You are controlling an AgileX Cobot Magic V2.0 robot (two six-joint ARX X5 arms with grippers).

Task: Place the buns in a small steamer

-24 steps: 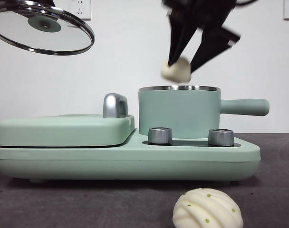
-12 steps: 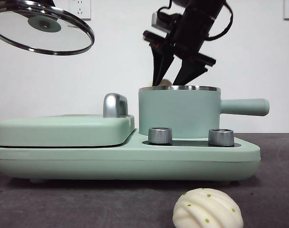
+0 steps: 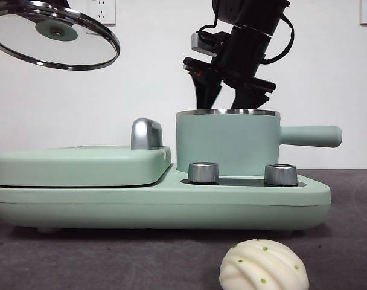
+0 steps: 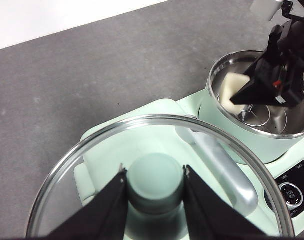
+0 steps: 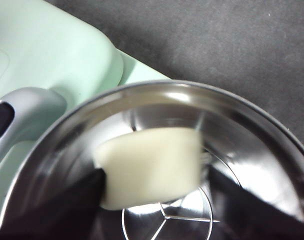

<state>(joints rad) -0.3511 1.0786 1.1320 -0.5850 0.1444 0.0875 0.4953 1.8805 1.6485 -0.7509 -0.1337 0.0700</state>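
Inside the mint-green round steamer pot with steel rim [image 3: 227, 142], the right gripper [image 4: 252, 86] reaches down, jaws opening around the smooth cream-white block bun [image 5: 149, 165], which sits low against the pot wall. Ridged cream-white dome bun with green specks [image 3: 264, 267] lies on the dark grey surface [image 3: 111, 260] near its front edge. Left gripper [image 4: 154, 181], raised, clamps the green knob of the glass lid [image 3: 54, 34].

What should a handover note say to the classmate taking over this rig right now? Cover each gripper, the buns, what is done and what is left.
Left gripper: shut on the lid knob, lid held high, off the steamer.
Right gripper: inside the steamer, opening to let go of the smooth bun.
Ridged bun: on the table in front of the cooker.
Done: smooth bun brought into the steamer, being released now.
Left: lift the right gripper out, fetch the ridged bun.
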